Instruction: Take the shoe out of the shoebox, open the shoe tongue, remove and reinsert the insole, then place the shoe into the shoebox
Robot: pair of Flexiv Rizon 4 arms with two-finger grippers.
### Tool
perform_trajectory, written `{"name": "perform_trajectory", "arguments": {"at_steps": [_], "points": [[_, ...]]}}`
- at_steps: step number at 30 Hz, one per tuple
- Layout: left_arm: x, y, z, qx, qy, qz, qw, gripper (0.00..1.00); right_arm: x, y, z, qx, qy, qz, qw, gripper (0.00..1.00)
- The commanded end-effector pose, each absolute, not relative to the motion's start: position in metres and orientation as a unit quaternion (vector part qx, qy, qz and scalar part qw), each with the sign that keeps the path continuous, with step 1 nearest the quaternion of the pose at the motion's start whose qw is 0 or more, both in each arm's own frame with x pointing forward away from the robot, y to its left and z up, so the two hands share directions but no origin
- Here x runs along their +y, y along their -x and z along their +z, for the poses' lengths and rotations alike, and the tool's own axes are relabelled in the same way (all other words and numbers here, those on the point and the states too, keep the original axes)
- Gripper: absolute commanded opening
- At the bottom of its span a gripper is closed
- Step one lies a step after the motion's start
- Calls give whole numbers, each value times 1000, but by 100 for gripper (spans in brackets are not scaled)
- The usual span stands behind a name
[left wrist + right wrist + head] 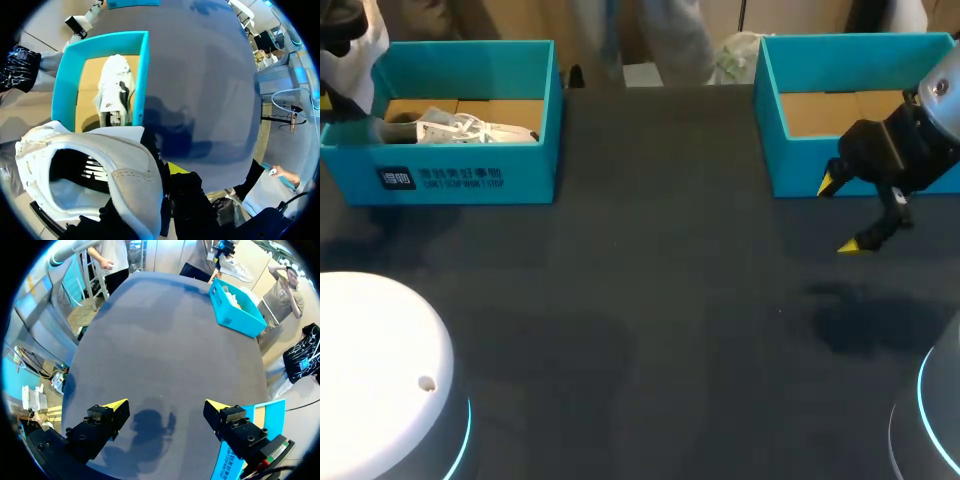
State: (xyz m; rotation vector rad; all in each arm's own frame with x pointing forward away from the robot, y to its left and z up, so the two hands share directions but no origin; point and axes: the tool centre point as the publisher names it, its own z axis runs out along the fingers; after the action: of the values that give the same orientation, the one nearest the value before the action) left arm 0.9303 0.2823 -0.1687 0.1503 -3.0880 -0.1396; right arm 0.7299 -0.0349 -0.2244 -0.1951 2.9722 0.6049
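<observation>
Closest to the left wrist camera, the left gripper (167, 175) holds a white shoe (125, 185) by the rim of its opening. One yellow fingertip (175, 167) shows against the outside of the collar and the other is hidden. Since the shoe hangs in the air, I judge the fingers are pinched on that rim. The mouth of the shoe gapes toward the camera, dark inside.

Below it is the teal shoebox (62, 85), with a second shoe (115, 85) lying on its cardboard floor. The held shoe is out of the box and above it, so the taking-out step looks nearly done.

To finish it well, I would keep the pinch firm and carry the shoe over the box's wall without clipping it. It should then go sole-down on the open middle of the dark table (650, 280), with the tongue facing the other arm.

Farther across, the right gripper (842, 214) hovers over the table, its fingers spread wide and holding nothing. It is just in front of the other box (800, 160) and well apart from the shoe, so it would have to come across before it could help with the tongue.
</observation>
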Motion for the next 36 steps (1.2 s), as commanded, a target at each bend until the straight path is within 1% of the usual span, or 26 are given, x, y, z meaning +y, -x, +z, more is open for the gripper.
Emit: {"name": "perform_trajectory", "arguments": {"at_steps": [1, 5, 11, 25, 32, 36], "points": [[288, -956, -166, -998, -36, -46, 39, 0, -34, -730, -226, 977, 64, 198, 51, 100], [291, -979, -169, -998, -35, -42, 39, 0, -34, -730, -226, 977, 64, 198, 51, 100], [296, -1012, -178, -999, -31, -34, 20, 0, -34, -730, -226, 977, 64, 198, 51, 100], [304, -1088, -202, -999, -40, -11, 18, 0, -34, -730, -226, 977, 64, 198, 51, 100], [296, -1110, -210, -1000, -20, -18, 7, 0, -34, -730, -226, 977, 64, 198, 51, 100], [292, -1118, -211, -999, -6, -26, 19, 0, -34, -730, -226, 977, 64, 198, 51, 100]]}}
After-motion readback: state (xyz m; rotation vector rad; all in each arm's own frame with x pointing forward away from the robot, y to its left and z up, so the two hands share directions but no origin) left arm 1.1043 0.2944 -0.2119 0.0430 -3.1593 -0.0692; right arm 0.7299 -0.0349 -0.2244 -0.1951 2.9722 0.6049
